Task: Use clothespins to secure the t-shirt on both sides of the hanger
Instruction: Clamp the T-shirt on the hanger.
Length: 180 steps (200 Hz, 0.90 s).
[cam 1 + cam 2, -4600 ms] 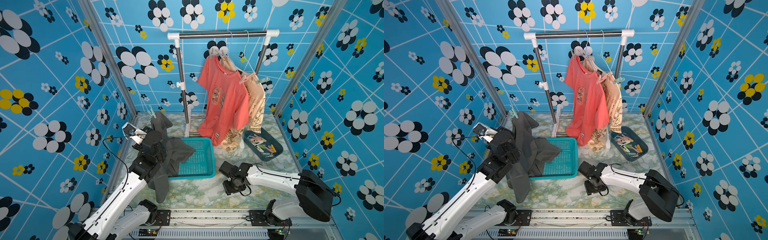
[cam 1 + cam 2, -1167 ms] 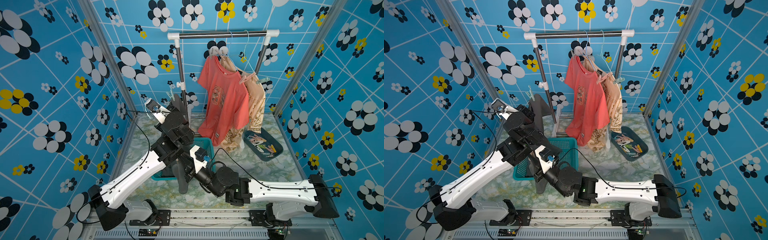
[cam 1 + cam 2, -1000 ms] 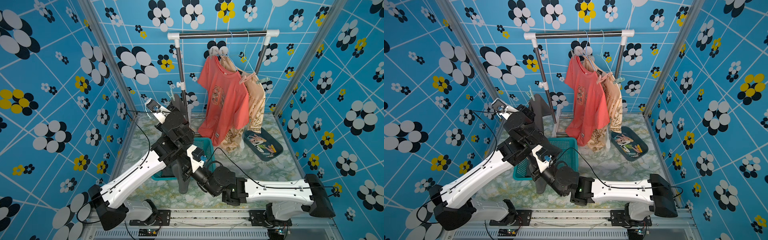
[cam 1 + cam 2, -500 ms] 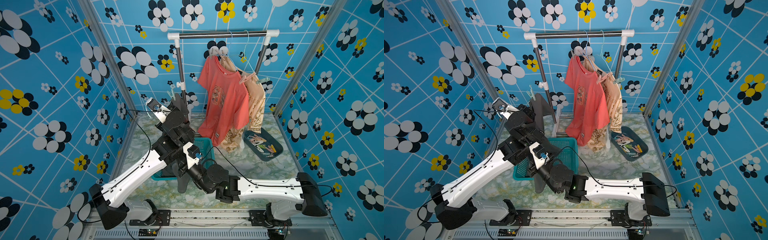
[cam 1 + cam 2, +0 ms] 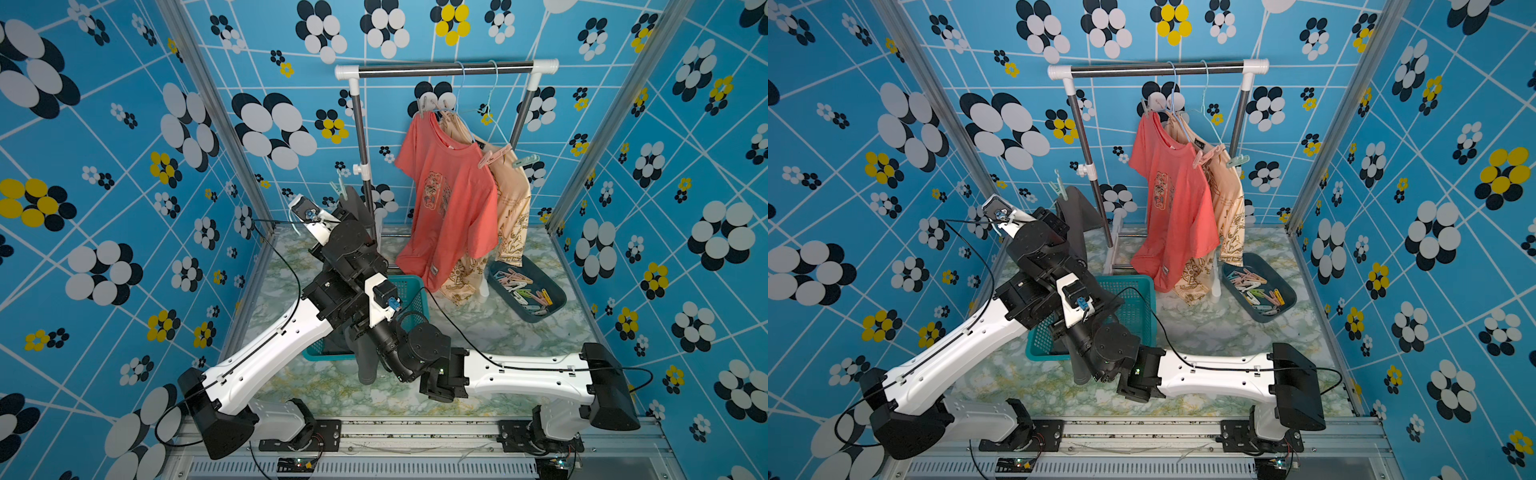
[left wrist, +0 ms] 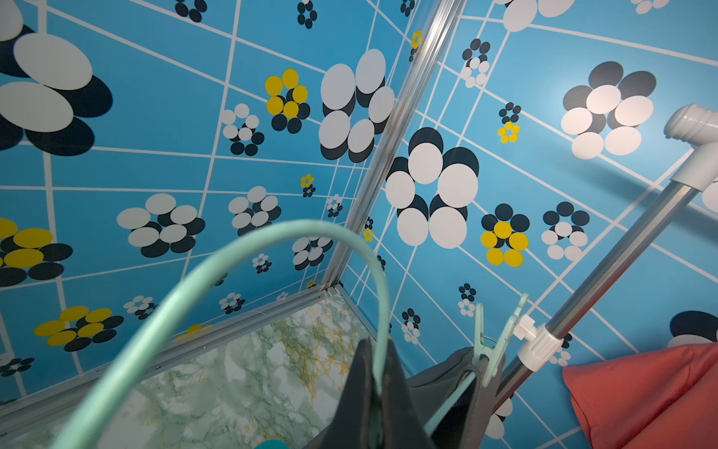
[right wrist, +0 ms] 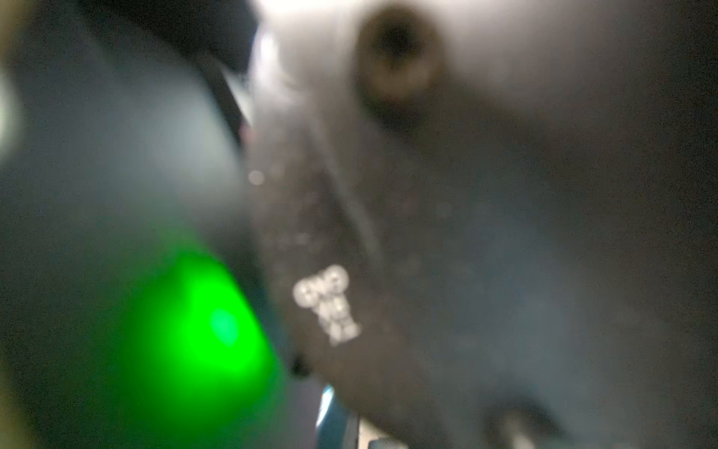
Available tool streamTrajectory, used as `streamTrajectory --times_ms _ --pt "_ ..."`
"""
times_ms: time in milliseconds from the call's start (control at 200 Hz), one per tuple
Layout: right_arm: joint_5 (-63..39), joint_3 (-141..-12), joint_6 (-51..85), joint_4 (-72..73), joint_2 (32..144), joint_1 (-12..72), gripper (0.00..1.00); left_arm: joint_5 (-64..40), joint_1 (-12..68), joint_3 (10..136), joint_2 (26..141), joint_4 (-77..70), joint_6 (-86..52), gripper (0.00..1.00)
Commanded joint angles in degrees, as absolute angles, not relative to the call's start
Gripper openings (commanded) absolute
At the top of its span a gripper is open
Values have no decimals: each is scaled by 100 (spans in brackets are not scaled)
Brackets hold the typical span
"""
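Clothespin (image 6: 493, 342), mint, pinches the grey shirt (image 5: 1075, 212) at one shoulder of the hanger (image 6: 272, 241). Spare pins (image 5: 525, 286) lie in the tray (image 5: 560, 300). Left gripper (image 6: 375, 373) is clamped on the hanger below its hook, beside the rack (image 5: 365, 166). Right gripper (image 5: 1069, 316) sits under the left arm, perhaps against the shirt. Its jaws cannot be made out.

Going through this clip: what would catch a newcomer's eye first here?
The coral t-shirt hanging on the rack at the back centre stands out against the blue flowered walls. In front, the left arm and right arm cross over a teal basket, the left holding up a dark grey t-shirt on a mint hanger.
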<state>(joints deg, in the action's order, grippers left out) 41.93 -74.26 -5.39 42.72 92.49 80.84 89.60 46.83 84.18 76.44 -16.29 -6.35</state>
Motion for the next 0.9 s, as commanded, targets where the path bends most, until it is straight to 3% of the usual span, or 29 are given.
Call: streamTrajectory --times_ms 0,895 --pt "4152 -7427 -587 3768 9495 7980 0 9455 4770 8551 7686 -1771 -589 0" --pt "3880 -6942 469 3081 9559 7997 0 9423 4743 8736 7822 -1811 -369 0"
